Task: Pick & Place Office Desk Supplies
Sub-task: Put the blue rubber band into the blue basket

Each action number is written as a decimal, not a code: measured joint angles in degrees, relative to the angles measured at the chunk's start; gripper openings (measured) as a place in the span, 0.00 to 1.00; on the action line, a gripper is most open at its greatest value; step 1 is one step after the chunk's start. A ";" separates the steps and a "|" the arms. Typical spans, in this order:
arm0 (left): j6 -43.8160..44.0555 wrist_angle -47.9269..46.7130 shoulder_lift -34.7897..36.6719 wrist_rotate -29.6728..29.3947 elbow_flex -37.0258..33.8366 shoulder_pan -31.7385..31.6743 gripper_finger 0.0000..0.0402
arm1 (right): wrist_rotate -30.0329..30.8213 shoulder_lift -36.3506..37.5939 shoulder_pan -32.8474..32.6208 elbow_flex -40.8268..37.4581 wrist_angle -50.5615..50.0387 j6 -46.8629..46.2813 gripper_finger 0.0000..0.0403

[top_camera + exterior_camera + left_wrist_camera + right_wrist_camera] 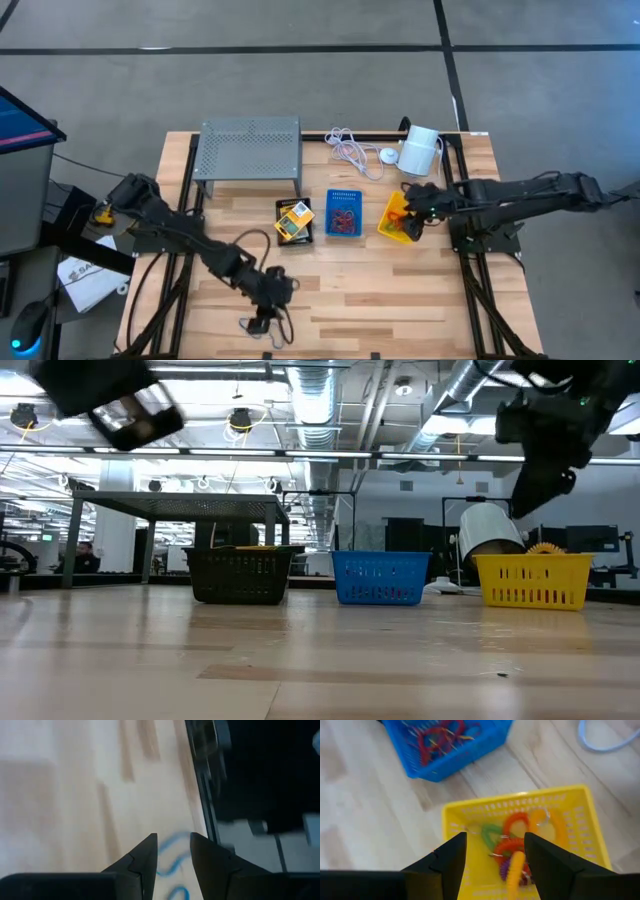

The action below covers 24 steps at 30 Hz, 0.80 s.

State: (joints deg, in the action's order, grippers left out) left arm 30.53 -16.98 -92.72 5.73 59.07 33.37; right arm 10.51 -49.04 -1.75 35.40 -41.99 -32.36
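— Above the yellow bin: is the right gripper carrying stock?
— Nothing; jaws are standing parted, loops lying inside. Deposit looks finished. Next, probably fetching the blue loop beside the left gripper, gapped narrowly, empty.

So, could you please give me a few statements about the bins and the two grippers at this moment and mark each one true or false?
1. The right gripper hangs above the yellow bin. True.
2. The yellow bin is empty. False: it holds coiled loops in red, orange, green and purple.
3. The blue bin stands between the black bin and the yellow bin. True.
4. The left gripper is over the black bin. False: it is near the table's front edge, over bare wood with a blue loop beneath it.
5. The right gripper's fingers are apart with nothing between them. True.
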 joint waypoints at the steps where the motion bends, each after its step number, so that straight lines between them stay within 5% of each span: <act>1: -0.02 -0.07 -1.24 1.17 0.00 0.58 0.28 | -0.19 1.22 -0.01 0.00 0.17 0.00 0.48; 10: -3.23 -0.10 -10.55 6.28 0.15 4.81 0.28 | -0.18 9.77 -0.12 0.02 0.93 -0.66 0.47; 24: -3.09 -1.82 -13.63 -2.34 0.39 4.34 0.28 | -0.30 10.03 -4.39 0.04 1.12 -2.18 0.41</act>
State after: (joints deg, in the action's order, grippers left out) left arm 27.44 -18.81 -106.34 3.38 59.46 37.71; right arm 10.21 -39.01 -6.14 35.44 -40.87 -34.54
